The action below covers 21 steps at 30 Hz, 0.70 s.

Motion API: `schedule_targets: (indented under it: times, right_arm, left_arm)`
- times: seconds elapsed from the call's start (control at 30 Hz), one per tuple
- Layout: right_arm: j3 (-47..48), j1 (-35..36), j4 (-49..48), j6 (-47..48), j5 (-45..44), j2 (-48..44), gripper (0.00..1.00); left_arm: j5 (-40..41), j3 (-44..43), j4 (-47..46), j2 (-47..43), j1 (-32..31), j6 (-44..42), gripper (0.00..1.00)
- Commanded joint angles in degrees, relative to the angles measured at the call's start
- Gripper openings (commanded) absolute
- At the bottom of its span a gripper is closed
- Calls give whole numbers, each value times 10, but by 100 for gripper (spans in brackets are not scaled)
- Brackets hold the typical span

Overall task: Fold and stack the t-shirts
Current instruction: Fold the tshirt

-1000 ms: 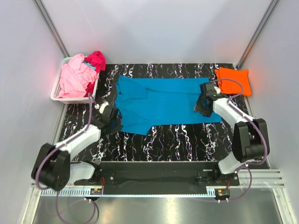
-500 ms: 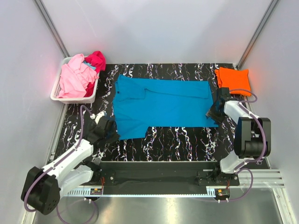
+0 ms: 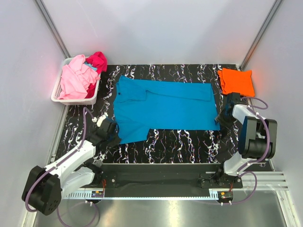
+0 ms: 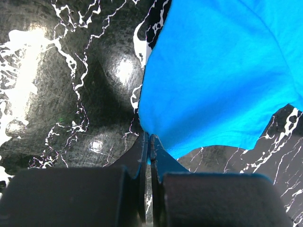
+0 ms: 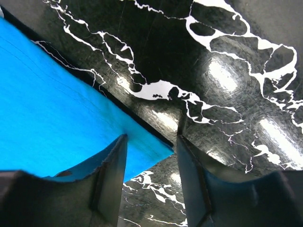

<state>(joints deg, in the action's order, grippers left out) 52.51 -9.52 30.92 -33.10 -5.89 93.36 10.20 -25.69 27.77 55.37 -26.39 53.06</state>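
The turquoise t-shirt lies spread flat across the middle of the black marbled tabletop, collar toward the left edge and hem toward the right edge. The left gripper sits at the shirt's near-left corner, its fingers pressed together on the tip of the fabric. The right gripper is low at the near-right corner, its jaws apart. In its wrist view the hem corner lies flat on the tabletop between the fingers. A folded orange t-shirt rests in the far right corner. Off the far left corner, a white basket holds a pink t-shirt and a magenta t-shirt.
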Motion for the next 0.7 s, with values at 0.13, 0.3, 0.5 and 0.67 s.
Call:
schedule_targets:
  times: [0.13, 0.3, 0.5, 0.67]
  right_arm:
    - [-25, -2, -33, -18, 51, 35, 6]
    - [-30, -2, -17, -23, 27, 7, 0]
    - [-36, -2, 13, -28, -2, -37, 0]
    - [-55, -2, 24, -32, -11, -73, 0]
  left_arm:
    - [18, -19, 4, -9, -7, 6, 0]
    - [23, -17, 16, -29, -8, 10, 0]
    - [34, -22, 41, -56, -11, 20, 0]
    - [46, -23, 70, -100, -15, 35, 0]
